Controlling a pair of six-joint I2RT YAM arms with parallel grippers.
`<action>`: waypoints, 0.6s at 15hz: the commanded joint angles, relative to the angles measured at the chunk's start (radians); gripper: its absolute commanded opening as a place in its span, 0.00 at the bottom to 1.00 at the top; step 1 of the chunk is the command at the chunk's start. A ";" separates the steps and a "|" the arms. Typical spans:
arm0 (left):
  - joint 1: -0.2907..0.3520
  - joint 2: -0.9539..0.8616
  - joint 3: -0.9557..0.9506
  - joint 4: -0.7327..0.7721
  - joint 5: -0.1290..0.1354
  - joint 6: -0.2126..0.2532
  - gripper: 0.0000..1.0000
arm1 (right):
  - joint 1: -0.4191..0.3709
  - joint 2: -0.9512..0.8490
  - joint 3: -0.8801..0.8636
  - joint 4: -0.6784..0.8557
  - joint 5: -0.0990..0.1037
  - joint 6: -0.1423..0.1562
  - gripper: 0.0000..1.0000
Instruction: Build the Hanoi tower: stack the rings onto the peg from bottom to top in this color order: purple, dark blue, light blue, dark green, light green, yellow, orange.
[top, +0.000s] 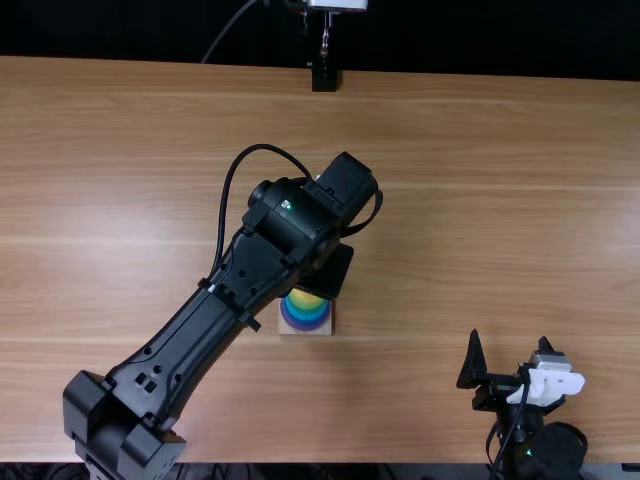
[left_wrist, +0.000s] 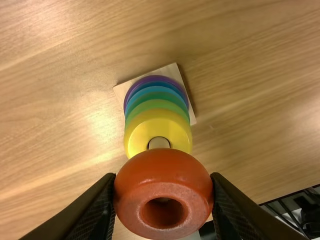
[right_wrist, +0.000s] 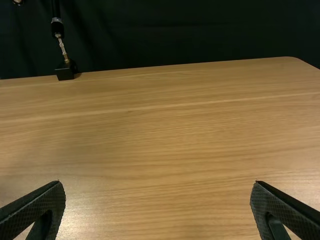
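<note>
In the top view my left gripper is over the stack on its square wooden base, its fingertips hidden. The left wrist view shows my left gripper shut on the orange ring, held above the yellow ring. Beneath yellow lie light green, dark green, light blue, dark blue and purple rings. The peg pokes up through yellow. My right gripper stands open at the near right; in its wrist view, the right gripper holds nothing.
The wooden table extends around the stack. A small black stand is at the far edge, its foot also visible in the right wrist view. The left arm slants across the table from the near left.
</note>
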 joint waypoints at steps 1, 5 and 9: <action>-0.010 0.022 0.007 0.004 0.005 -0.006 0.15 | -0.011 -0.013 -0.064 -0.072 0.002 -0.003 1.00; -0.008 0.021 0.007 -0.005 0.007 -0.004 1.00 | -0.013 -0.013 -0.064 -0.072 0.002 -0.003 1.00; 0.001 0.007 0.014 0.010 0.003 -0.001 1.00 | -0.011 -0.013 -0.064 -0.072 0.002 -0.003 1.00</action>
